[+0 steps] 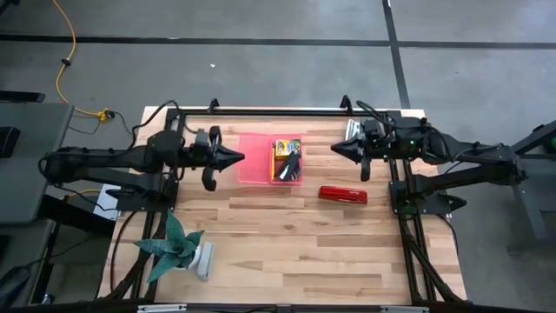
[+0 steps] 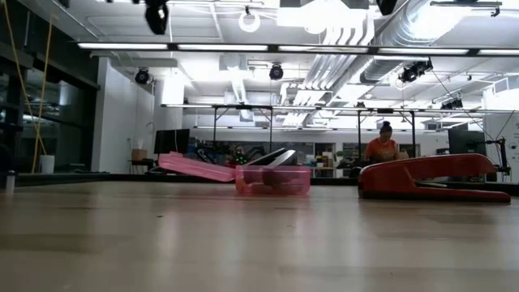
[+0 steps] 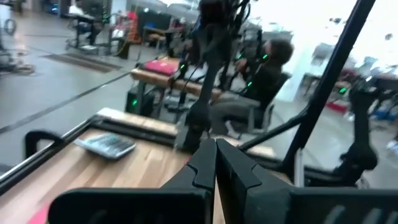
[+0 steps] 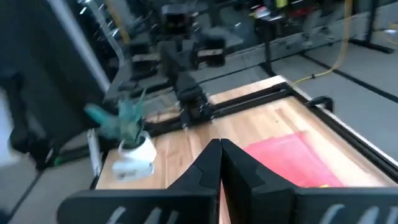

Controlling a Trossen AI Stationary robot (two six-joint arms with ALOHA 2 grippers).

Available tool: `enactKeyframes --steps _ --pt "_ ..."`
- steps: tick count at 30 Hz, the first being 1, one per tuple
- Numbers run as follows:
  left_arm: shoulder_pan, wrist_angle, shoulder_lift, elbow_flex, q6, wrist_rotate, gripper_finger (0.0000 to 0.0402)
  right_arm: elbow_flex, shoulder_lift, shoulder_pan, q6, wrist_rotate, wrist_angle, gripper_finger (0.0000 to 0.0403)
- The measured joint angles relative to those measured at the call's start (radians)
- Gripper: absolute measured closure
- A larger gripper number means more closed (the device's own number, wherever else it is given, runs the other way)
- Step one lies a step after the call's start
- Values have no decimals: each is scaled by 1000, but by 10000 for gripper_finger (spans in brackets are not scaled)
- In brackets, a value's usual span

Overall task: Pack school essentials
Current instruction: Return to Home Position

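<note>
Pink supply box [image 1: 254,158] lies open on the worktop [image 1: 287,252], near the railed edge, about midway along it. Its lid sits tilted on the left-arm side, outer end raised. The tray holds the yellow-green crayon box [image 1: 282,148] and a black stapler [image 1: 293,165]. Red stapler [image 1: 342,195] lies on bare wood near the tray, not touching.

Left gripper [image 1: 238,157] hovers at the lid's edge, fingers pressed together, empty. Right gripper [image 1: 335,149] hovers off the tray's other side, likewise closed, nothing held.

Green spiky plant [image 1: 176,248] stands by the left corner opposite the rail.
</note>
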Motion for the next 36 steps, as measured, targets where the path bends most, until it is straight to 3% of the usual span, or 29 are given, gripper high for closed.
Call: enactKeyframes --steps 3,7,14,24,32,36 --pt "-48 -18 -72 -67 8 -76 402 0 1 0 -48 -76 -27 403" --pt "-97 38 -218 -199 -20 -135 401 0 5 1 35 -107 -46 403" --pt "-126 124 -450 -423 -60 -71 401 0 2 1 137 -138 -12 403" --pt "-126 137 -731 -628 -138 -80 402 0 2 1 174 -130 -3 403" --pt "-125 -207 -837 -629 -98 -101 402 0 -12 1 203 -127 4 403" --pt "-126 -206 -821 -628 -101 -62 402 0 -47 10 201 -128 0 403"
